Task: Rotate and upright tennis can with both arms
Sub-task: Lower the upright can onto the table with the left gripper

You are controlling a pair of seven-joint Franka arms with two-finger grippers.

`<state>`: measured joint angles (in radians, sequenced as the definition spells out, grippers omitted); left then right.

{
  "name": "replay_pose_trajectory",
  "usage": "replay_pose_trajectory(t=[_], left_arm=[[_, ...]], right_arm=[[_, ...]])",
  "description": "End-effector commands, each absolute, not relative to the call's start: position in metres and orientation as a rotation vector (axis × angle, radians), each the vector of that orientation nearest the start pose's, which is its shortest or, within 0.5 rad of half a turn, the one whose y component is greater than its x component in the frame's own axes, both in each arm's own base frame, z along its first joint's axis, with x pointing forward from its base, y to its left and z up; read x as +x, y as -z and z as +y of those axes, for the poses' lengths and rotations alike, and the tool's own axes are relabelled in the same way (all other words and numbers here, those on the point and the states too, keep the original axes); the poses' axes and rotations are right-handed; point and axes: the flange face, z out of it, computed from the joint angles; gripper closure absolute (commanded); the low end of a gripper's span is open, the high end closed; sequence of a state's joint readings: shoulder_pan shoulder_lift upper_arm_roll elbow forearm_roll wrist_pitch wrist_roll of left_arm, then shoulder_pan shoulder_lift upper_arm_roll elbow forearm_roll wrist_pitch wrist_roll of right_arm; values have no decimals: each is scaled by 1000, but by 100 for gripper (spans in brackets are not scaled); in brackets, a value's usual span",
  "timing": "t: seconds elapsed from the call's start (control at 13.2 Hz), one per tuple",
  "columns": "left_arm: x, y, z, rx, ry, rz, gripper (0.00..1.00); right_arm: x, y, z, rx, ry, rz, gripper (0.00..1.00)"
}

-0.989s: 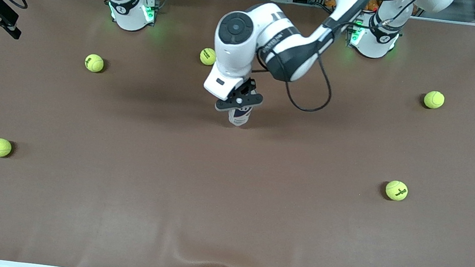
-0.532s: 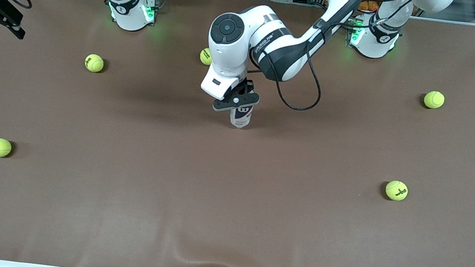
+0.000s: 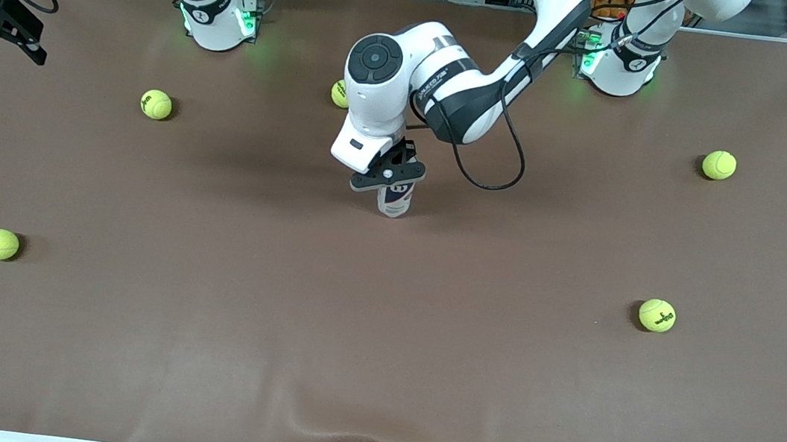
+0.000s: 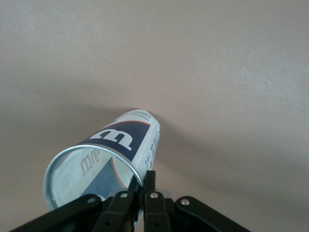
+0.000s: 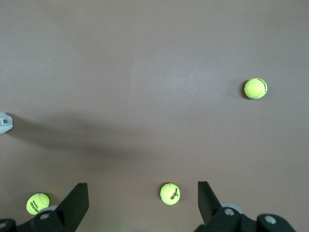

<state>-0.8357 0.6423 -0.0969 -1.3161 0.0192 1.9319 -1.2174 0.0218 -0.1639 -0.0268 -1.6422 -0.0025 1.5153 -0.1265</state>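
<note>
Jaws of the left gripper [image 3: 389, 183] are clamped on the open rim of the slim white-and-blue tennis can [image 3: 394, 200]

Its long axis is held near upright, base at the brown table [image 3: 379, 339] mid-way between the arms; the right gripper [image 5: 142, 203] is parked wide open at the right arm's end, well apart; the left arm is judged nearer.

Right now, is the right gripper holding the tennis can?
No: the right gripper is open over bare table, while the left gripper is shut on the rim of the tennis can.
</note>
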Motion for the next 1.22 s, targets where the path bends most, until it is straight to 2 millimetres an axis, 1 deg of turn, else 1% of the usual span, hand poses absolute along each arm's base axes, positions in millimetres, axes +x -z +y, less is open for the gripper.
replay_pose_trajectory(t=[0.0,0.15,0.3,0.38,0.46,0.61,0.84,0.91,0.99,1.06,1.14], left_arm=[[448,-357,-576,-3091,-30,-481,100],[448,-356,-576,-3091,-31,-484,95],[447,-358,-577,-3092,-30,-487,94],[447,-359,-577,-3094,-31,-488,86],[447,-359,-577,-3094,-29,-485,71],[447,-361,-577,-3097,-29,-486,52],[448,-366,-576,-3103,-27,-491,47],[447,-370,-577,-3109,-24,-490,43],[448,-378,-576,-3118,-19,-496,34],[448,-385,-575,-3128,-19,-503,22],[449,-395,-572,-3137,-11,-507,3]], right_arm=[[497,-670,-6,-3117,69,-206,0],[498,-669,-5,-3117,67,-208,0],[500,-668,-5,-3117,74,-208,0],[501,-667,-4,-3117,72,-210,0],[501,-667,-4,-3117,72,-210,0],[501,-667,-4,-3117,72,-210,0],[501,-666,-4,-3117,64,-212,0],[501,-666,-4,-3117,62,-210,0],[501,-666,-4,-3117,57,-210,0],[500,-666,-4,-3117,57,-210,0],[500,-666,-4,-3116,55,-210,0]])
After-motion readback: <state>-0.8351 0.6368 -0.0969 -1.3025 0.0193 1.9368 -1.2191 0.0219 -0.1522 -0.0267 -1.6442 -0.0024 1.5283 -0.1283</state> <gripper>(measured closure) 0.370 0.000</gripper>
